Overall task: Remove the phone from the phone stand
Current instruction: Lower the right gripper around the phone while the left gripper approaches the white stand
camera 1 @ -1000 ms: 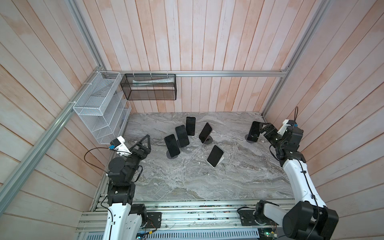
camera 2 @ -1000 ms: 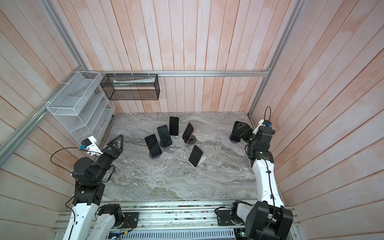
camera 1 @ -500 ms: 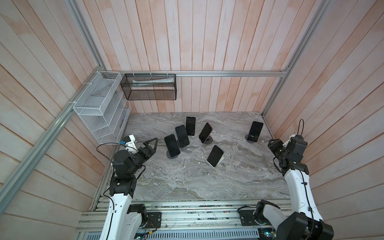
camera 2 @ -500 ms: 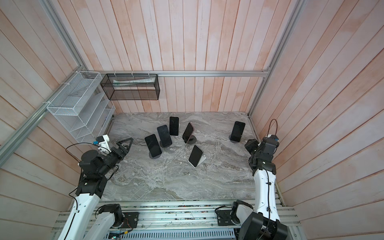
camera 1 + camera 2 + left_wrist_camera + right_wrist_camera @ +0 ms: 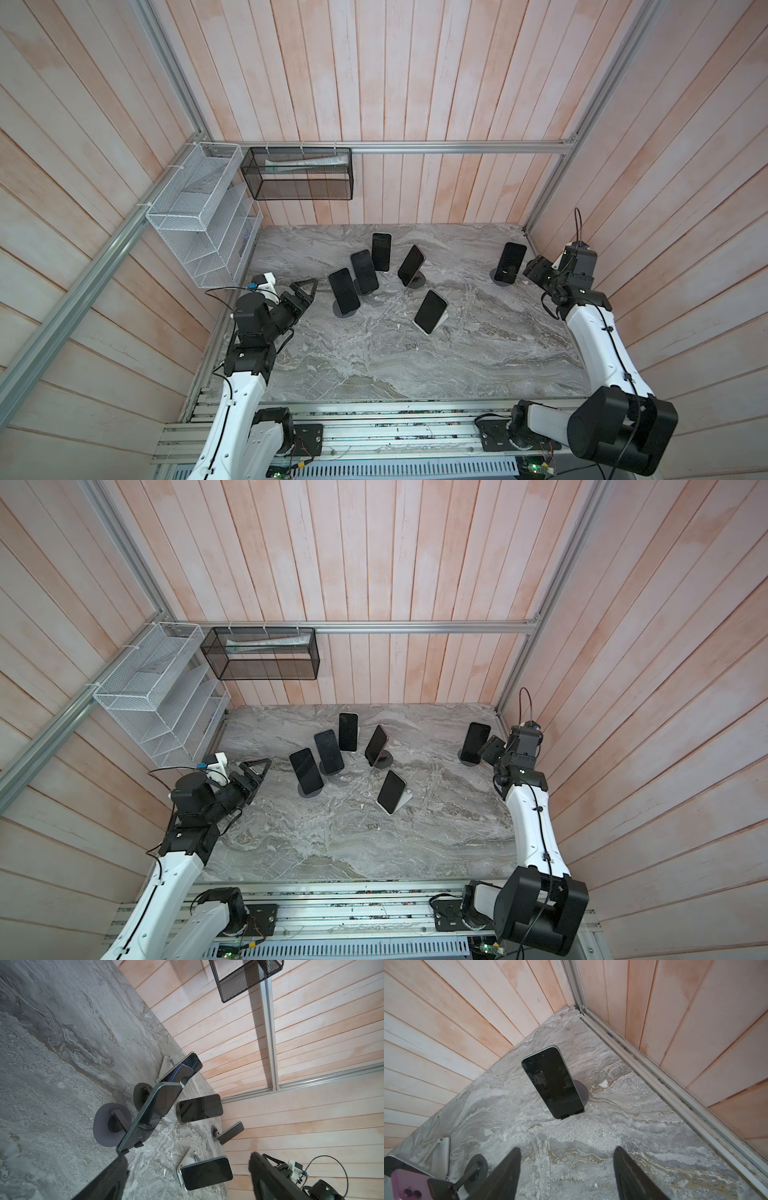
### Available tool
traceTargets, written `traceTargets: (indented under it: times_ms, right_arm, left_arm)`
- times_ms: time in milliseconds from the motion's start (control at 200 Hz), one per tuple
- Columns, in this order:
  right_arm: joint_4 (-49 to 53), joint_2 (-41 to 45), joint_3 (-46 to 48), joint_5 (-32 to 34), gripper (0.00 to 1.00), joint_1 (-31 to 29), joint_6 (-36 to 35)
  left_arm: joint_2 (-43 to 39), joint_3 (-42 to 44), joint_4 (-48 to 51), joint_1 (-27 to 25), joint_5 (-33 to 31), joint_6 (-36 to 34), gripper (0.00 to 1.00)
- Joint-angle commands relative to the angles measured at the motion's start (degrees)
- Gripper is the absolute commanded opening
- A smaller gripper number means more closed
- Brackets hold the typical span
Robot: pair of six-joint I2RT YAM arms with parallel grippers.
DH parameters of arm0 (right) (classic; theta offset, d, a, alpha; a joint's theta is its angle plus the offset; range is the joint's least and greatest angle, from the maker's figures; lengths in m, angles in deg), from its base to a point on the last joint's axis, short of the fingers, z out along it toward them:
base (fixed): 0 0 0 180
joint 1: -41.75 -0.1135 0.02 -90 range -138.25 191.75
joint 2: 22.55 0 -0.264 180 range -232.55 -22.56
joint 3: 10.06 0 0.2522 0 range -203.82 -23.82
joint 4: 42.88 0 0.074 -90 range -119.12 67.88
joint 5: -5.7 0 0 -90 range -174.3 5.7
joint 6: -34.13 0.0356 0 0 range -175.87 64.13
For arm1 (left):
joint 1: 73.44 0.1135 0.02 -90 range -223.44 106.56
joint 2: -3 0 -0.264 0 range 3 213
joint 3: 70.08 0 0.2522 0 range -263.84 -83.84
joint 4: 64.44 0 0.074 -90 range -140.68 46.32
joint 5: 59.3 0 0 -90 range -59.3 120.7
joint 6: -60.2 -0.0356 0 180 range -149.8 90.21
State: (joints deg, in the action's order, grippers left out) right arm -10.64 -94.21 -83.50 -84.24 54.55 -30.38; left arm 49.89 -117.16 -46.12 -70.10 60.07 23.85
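Several dark phones lean on small stands on the marble table [image 5: 374, 365]. The far-right phone [image 5: 510, 263] [image 5: 553, 1082] rests on a round grey phone stand [image 5: 583, 1093]. My right gripper [image 5: 536, 268] [image 5: 567, 1148] hangs just to its right, open, with only bare marble between the fingers. The leftmost phone [image 5: 344, 291] [image 5: 153, 1111] stands on a round grey base [image 5: 104, 1126]. My left gripper [image 5: 305, 291] [image 5: 187, 1156] is open a little to its left, apart from it and holding nothing.
More phones on stands cluster mid-table [image 5: 364, 272] [image 5: 381, 251] [image 5: 410, 265], and one sits on a white wedge stand [image 5: 430, 311]. A white wire rack [image 5: 199, 220] and a black mesh basket [image 5: 299, 174] hang at the back left. Wooden walls close three sides.
The right gripper drew back from the far-right phone toward the front, then came up beside it again. The left gripper advanced toward the leftmost phone. No phone moved.
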Motion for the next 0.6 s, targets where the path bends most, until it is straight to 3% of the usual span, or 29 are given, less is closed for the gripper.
traceTargets:
  times_ms: [0, 115, 145, 160, 200, 270, 430, 505, 595]
  right_arm:
    - [0.0, -2.5, -3.7, 1.6, 0.71, 0.1, -2.9]
    - [0.5, -8.8, -9.1, -2.1, 0.76, 0.0, -5.1]
    - [1.7, -10.8, -11.3, -2.9, 0.95, 0.0, -6.0]
    - [2.4, -11.8, -12.6, -2.8, 0.97, -0.1, -6.6]
    - [3.8, -13.9, -15.1, -1.4, 0.98, -0.2, -7.5]
    - [2.8, -16.4, -17.2, 0.7, 0.98, -0.2, -7.2]
    - [-0.9, -18.0, -19.7, -0.4, 0.98, 0.2, -5.0]
    - [-5.3, -17.4, -17.8, -7.8, 0.98, 2.7, -2.8]
    - [-13.8, -17.2, -12.6, -23.3, 0.98, 9.8, 9.5]
  left_arm:
    - [0.8, -0.2, -2.8, 0.1, 2.8, 2.0, 0.91]
    - [2.5, -1.1, -1.3, 0.1, 3.7, 1.6, 0.90]
    - [3.0, -1.6, -1.0, 0.1, 4.9, 1.3, 0.90]
    - [3.2, -1.8, -0.9, 0.1, 5.6, 1.2, 0.90]
    - [3.7, -2.1, -1.5, -0.2, 8.3, 0.6, 0.99]
    - [4.1, -2.9, -3.0, -1.9, 11.5, -1.5, 1.00]
    - [3.1, -4.1, -1.9, -9.0, 7.3, -5.8, 1.00]
    - [3.4, -2.8, -2.8, -9.4, 7.0, -3.8, 1.00]
    - [4.3, -2.2, -2.3, -9.4, 7.8, -3.0, 1.00]
